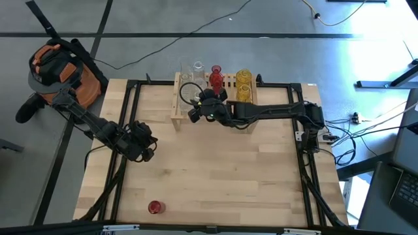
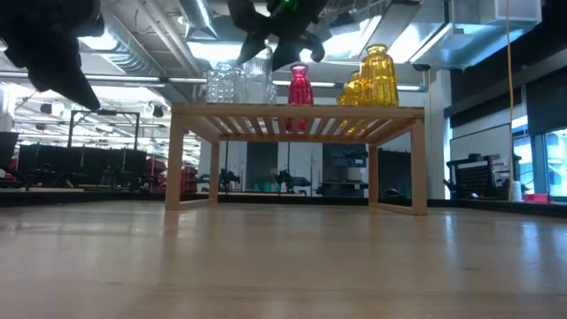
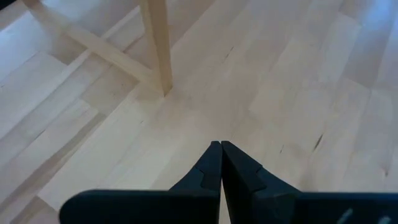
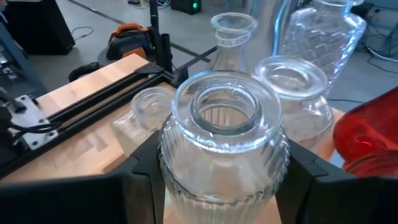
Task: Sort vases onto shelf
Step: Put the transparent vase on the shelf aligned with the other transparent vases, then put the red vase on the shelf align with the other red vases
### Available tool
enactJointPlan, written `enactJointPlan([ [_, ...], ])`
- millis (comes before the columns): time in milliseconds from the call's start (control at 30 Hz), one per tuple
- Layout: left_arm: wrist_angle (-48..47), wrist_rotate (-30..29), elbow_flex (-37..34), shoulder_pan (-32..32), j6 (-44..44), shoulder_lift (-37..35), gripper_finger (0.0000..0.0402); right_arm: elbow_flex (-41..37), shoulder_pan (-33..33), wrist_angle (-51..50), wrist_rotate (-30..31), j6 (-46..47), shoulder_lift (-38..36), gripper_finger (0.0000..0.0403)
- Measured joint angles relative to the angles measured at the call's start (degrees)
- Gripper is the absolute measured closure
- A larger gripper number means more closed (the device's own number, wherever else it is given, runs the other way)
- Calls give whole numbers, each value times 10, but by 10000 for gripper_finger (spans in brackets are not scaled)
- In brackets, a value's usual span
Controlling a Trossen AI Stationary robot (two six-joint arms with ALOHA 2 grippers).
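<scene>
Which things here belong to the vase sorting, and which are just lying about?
Job:
- shelf with clear vases, red vase, yellow vases
- ribbed clear vase in the right pincer
- lone red vase on the table

Lying about:
- orange-and-black bag on the floor
- floor cables

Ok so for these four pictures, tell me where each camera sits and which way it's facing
High view: above the table, looking straight down; both arms, shelf, lone red vase.
Low view: at tabletop height, level toward the shelf; both arms' undersides above.
Left wrist view: looks down past the shut left gripper at the tabletop and a shelf leg.
Right wrist view: looks past the right gripper, closed on a clear ribbed vase.
High and low views share the shelf.
</scene>
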Motion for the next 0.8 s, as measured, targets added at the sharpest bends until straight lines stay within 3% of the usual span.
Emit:
enactJointPlan([
  [167, 0, -1, -12, 0, 1, -21, 401, 0, -7, 7, -13, -5, 0, 213],
  [333, 0, -4, -14, 0, 2, -32, 401, 1, -6, 15, -14, 0, 0, 90],
  [433, 0, -7, -14, 0, 3, -32, 401, 10, -6, 12, -14, 0, -1, 49],
  [533, 0, -8, -14, 0, 2, -32, 401, 32, -6, 5, -10, -10, -3, 44],
  [700, 3, -7, -14, 0, 2, -32, 401, 106, -6, -58, -10, -44, -3, 68],
  [800, 10, 52, -14, 0, 23, -33, 401, 171, -4, -132, -20, -47, -3, 87],
])
